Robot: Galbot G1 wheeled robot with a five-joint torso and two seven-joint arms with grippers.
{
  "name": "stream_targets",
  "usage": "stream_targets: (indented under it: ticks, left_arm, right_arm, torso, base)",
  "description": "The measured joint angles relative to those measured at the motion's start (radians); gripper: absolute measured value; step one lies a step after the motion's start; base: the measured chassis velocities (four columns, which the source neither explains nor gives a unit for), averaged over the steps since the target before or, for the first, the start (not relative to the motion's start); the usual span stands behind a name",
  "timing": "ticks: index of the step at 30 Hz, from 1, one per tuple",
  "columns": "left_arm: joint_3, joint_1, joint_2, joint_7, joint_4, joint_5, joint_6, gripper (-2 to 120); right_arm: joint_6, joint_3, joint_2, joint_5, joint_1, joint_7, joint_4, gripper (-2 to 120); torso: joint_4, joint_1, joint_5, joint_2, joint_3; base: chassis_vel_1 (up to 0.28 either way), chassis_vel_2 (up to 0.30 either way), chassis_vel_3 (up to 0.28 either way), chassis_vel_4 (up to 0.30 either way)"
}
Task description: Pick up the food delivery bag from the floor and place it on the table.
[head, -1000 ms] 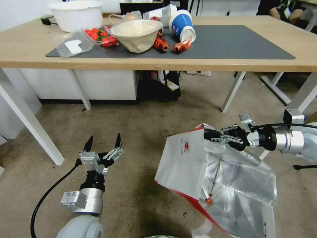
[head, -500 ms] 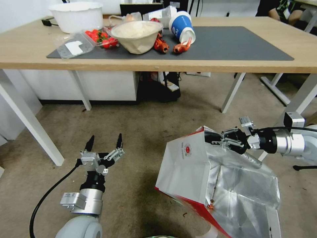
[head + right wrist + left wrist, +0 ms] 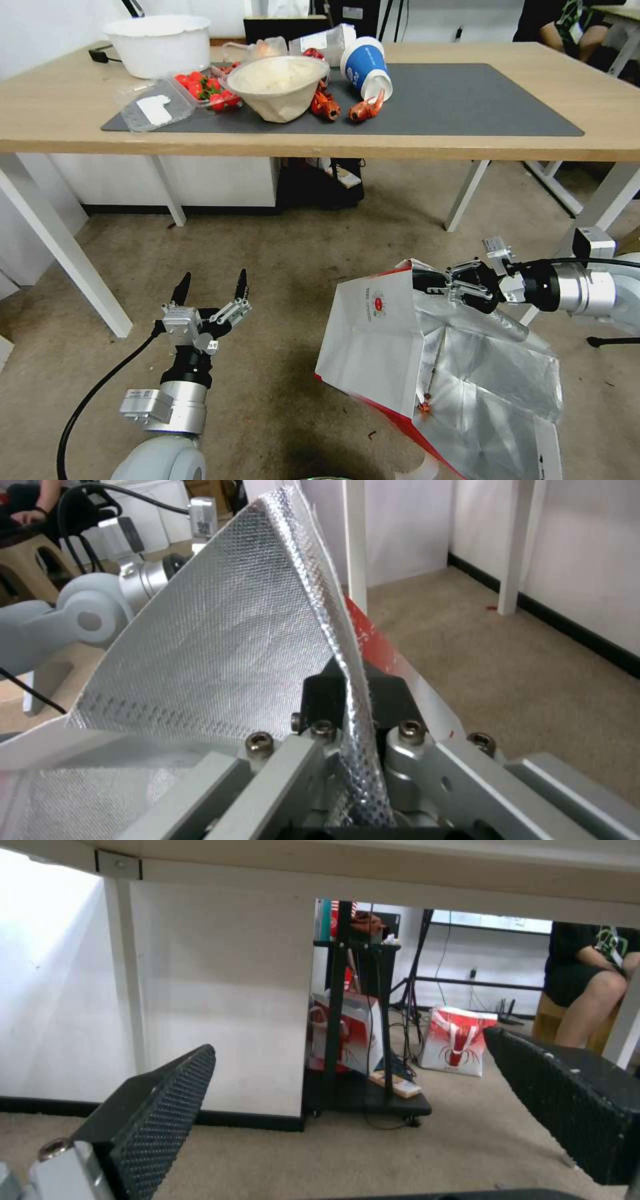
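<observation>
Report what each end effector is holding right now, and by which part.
The right end effector is clamped on the top rim of the food delivery bag, pinching its foil-lined edge. The left end effector is open and holds nothing.

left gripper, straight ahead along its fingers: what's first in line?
Way looks free at first: the open left gripper points over bare floor under the table. Probably the white panel behind it; depth unclear.

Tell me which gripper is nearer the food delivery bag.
Right. The right gripper is clamped on the food delivery bag at its top rim; the left gripper hangs open, apart, to its left.
</observation>
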Motion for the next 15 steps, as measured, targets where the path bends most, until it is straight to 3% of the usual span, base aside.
stream_targets:
  ticks: [4, 15]
  left_arm:
    - [0.000, 0.000, 0.000, 0.000, 0.000, 0.000, 0.000, 100]
    - [-0.002, 0.004, 0.000, -0.004, -0.012, -0.002, 0.007, 100]
  right_arm:
    - [0.000, 0.000, 0.000, 0.000, 0.000, 0.000, 0.000, 0]
    - [-0.009, 0.002, -0.012, 0.028, 0.001, -0.011, 0.011, 0]
  torso:
    - [0.0000, 0.000, 0.0000, 0.002, 0.002]
    - [-0.0001, 0.008, -0.0001, 0.063, 0.057]
  base:
    - [0.000, 0.000, 0.000, 0.000]
    - [0.000, 0.000, 0.000, 0.000]
